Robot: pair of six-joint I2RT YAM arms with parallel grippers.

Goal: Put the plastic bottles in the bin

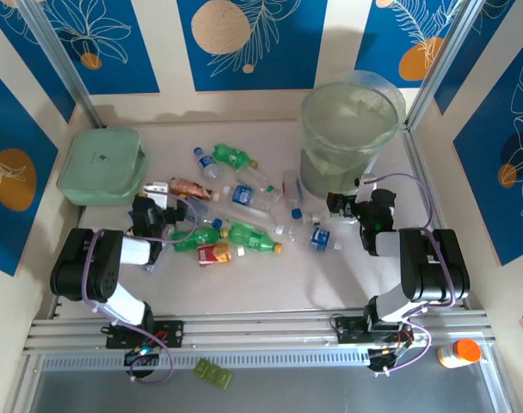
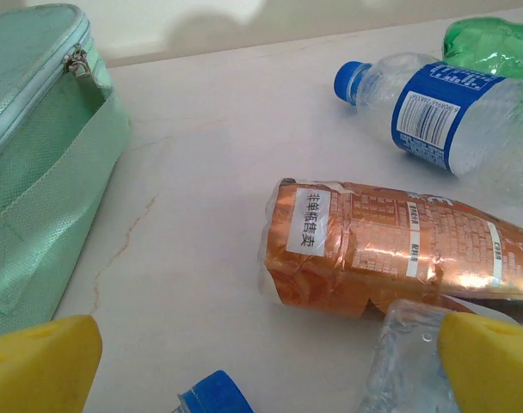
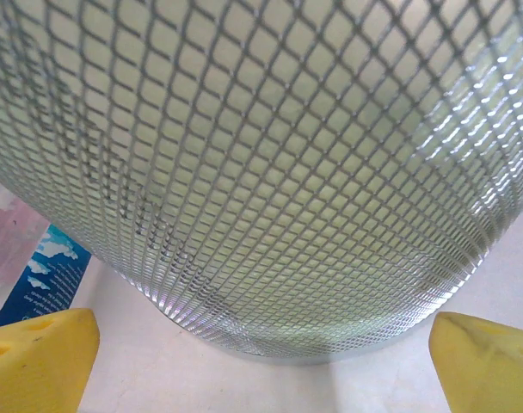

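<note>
Several crushed plastic bottles (image 1: 244, 206) lie scattered mid-table, left of the tall translucent bin (image 1: 349, 129). My left gripper (image 1: 156, 196) is open at the pile's left edge. In the left wrist view its yellow fingertips (image 2: 38, 361) straddle bare table, with a brown-labelled bottle (image 2: 390, 249) just ahead, a blue cap (image 2: 214, 396) between them, and a clear bottle (image 2: 408, 361) against the right finger. My right gripper (image 1: 352, 198) is open and empty, low and close in front of the bin's meshed wall (image 3: 261, 172).
A flat pale-green lidded box (image 1: 102, 165) sits at the far left, close to the left gripper (image 2: 266, 374). An orange-capped bottle (image 1: 459, 351) lies on the rail at the near right. A blue-labelled bottle (image 3: 38, 267) lies left of the right gripper (image 3: 261, 366).
</note>
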